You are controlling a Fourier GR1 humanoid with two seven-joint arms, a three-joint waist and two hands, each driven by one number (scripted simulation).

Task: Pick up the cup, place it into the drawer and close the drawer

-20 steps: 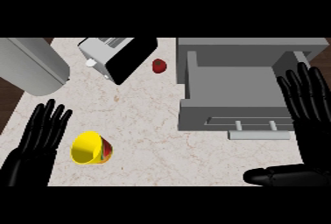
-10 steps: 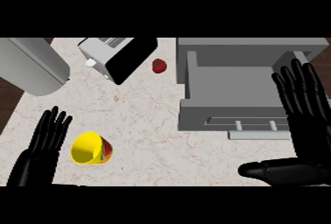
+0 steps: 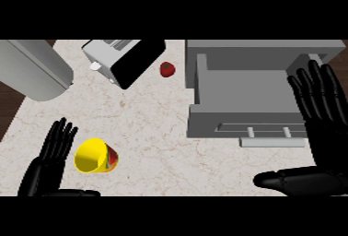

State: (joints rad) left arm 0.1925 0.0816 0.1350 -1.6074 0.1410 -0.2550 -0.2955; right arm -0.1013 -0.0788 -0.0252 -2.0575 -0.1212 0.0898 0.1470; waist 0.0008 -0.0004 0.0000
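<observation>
Standing upright near the counter's (image 3: 156,124) lower left corner, the cup (image 3: 94,156) shows its yellow inside, its mouth facing up; its long axis stands upright, with a red and green patterned outer wall showing on its right. The left hand (image 3: 51,156) stands just beside the cup's rim on the left, fingers straight and pointing toward the far edge, holding nothing; whether it touches the rim I cannot tell.

On the right half, the grey drawer (image 3: 248,87) stands pulled open, and its floor is bare grey. A pale bar handle (image 3: 272,142) lies along its near front. The right hand (image 3: 319,99) is spread flat over the drawer's right wall, fingers straight, its thumb (image 3: 299,179) jutting left near the counter's near edge, gripping nothing.

Toward the far left sit a grey cylinder (image 3: 34,69) and a toaster (image 3: 112,53), with a small red fruit (image 3: 167,69) between toaster and drawer. Bare marble stretches between cup and drawer.
</observation>
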